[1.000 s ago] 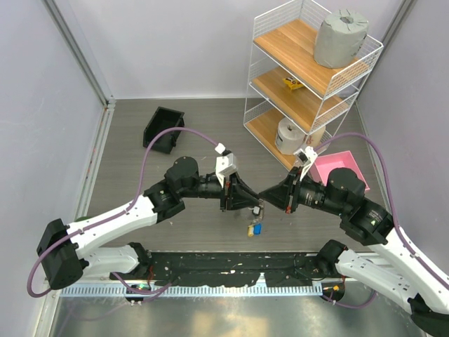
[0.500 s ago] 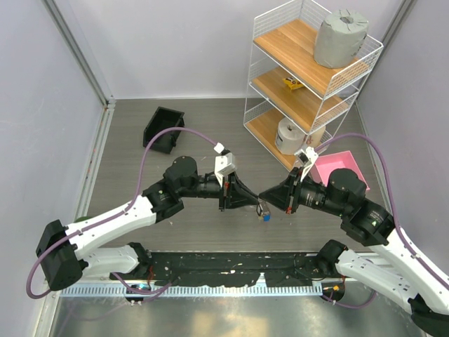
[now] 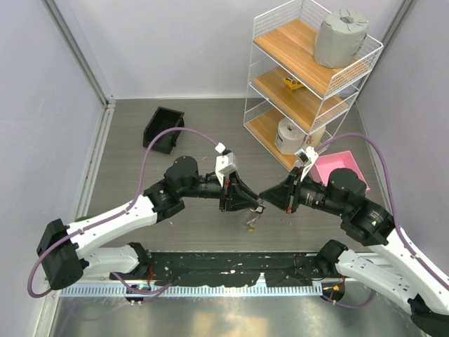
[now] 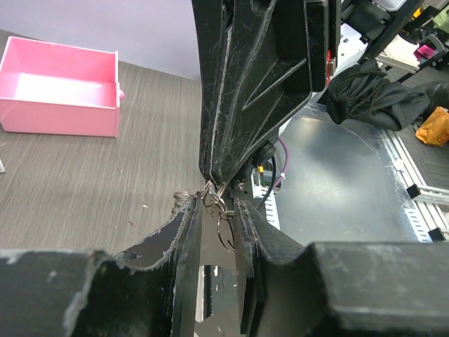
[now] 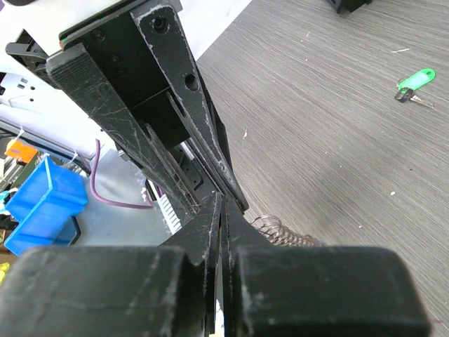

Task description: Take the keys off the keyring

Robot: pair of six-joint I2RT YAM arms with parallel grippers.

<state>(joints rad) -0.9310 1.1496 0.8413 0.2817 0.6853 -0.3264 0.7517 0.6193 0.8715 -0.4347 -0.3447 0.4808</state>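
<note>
Gripping keyring (image 4: 223,223) with right gripper, left of pink tray (image 3: 339,167).
Clamps ring wire in narrow jaws of right gripper, left gripper (image 3: 256,205) closing around it; shows gold key (image 3: 250,226) dangling below again, hides blue key; judged not yet freed.

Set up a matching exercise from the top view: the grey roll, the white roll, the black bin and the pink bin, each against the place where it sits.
Things
1. grey roll
2. white roll
3. black bin
4. pink bin

Places
A. bottom tier of the wire shelf
B. on the table, close by the shelf's near side
C. top tier of the shelf
D. on the table, well to the left of the shelf, apart from it

Pairs: 1-C, 2-A, 3-D, 4-B
</note>
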